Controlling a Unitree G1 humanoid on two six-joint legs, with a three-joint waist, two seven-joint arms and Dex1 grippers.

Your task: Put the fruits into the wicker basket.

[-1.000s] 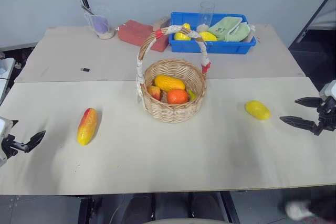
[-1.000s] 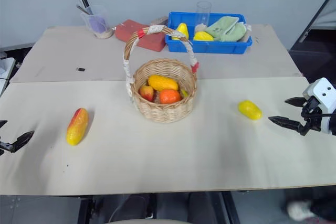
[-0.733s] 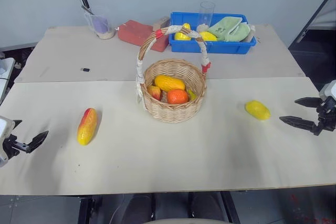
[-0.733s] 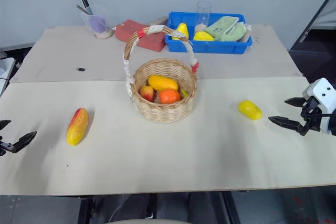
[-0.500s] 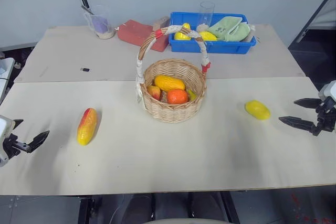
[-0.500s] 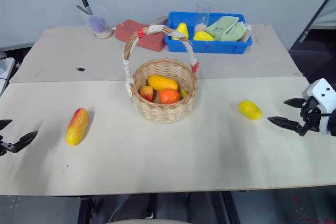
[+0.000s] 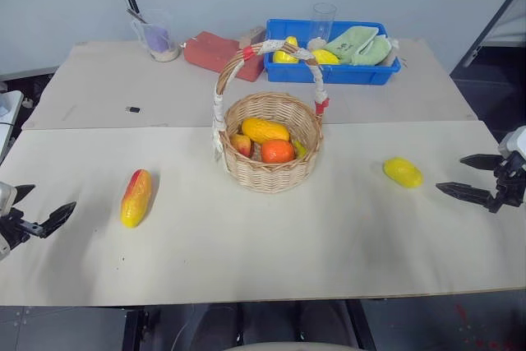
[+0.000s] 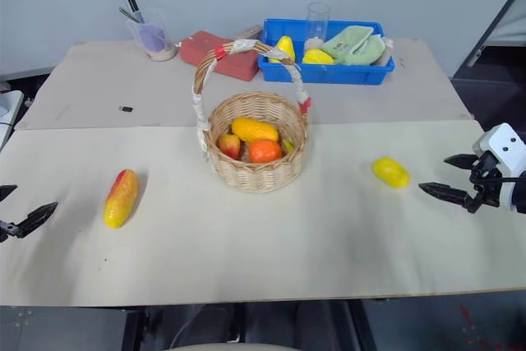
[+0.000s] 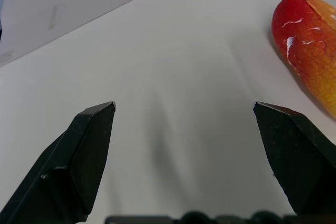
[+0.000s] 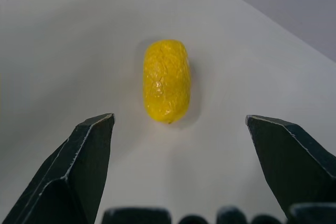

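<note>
At the far left, the left gripper (image 7: 37, 207) is held spread wide and empty, just short of the elongated fruit (image 7: 136, 197), which lies on the table (image 7: 246, 244). The wicker basket (image 7: 271, 154) sits centrally, within reach of both arms. To its right lies the lemon-like fruit (image 7: 403, 172), squarely faced by the right gripper (image 7: 468, 177), its 2 fingers parted, judged ready for a direct approach.

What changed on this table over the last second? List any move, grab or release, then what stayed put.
Nothing visibly changed. The left claw and right claw stay open and empty at the table's edges. The red-ended yellow fruit and the plain yellow fruit lie where they were, outside the wicker basket.
</note>
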